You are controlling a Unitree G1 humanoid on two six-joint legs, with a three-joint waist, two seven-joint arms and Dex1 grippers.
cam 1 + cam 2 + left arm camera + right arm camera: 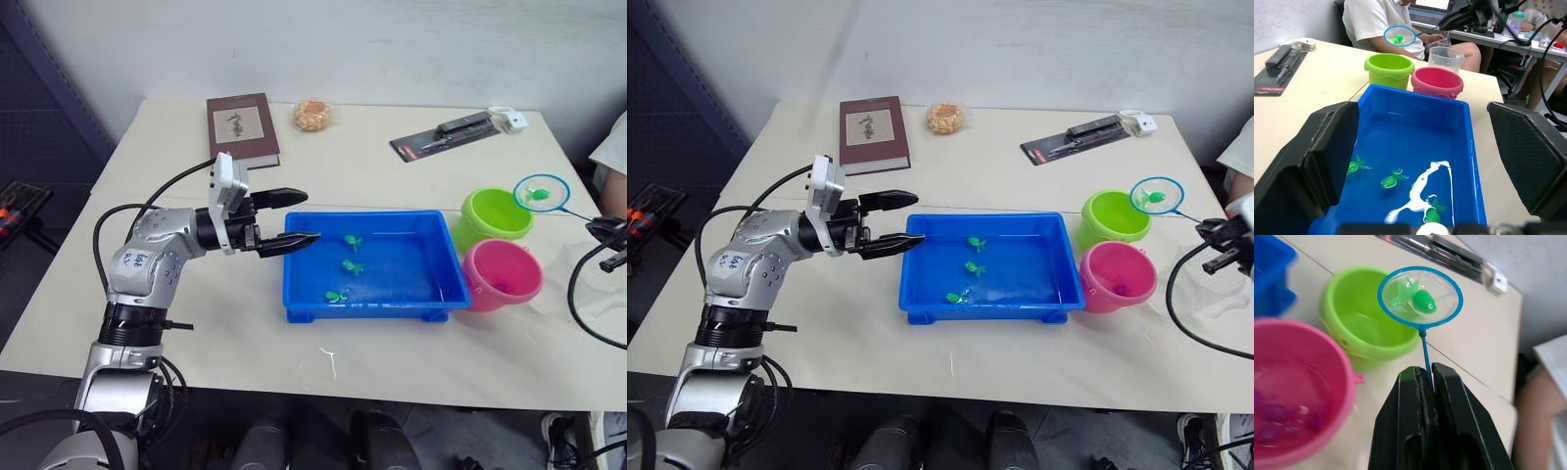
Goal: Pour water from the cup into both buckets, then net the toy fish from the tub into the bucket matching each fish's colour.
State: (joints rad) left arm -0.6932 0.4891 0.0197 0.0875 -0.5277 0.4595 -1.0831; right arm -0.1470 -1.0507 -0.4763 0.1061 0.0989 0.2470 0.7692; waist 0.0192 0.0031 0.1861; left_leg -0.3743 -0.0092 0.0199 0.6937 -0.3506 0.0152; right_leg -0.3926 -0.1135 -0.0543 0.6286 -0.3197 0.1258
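Your right gripper is pinched tight on the thin handle of the net, and a green fish sits in the hoop, held up beside the green bucket. The pink bucket stands touching the green one, just past the end of the blue tub. Three more green fish float in the tub (all in a loose row). Your left gripper is spread wide at the tub's near end, holding nothing.
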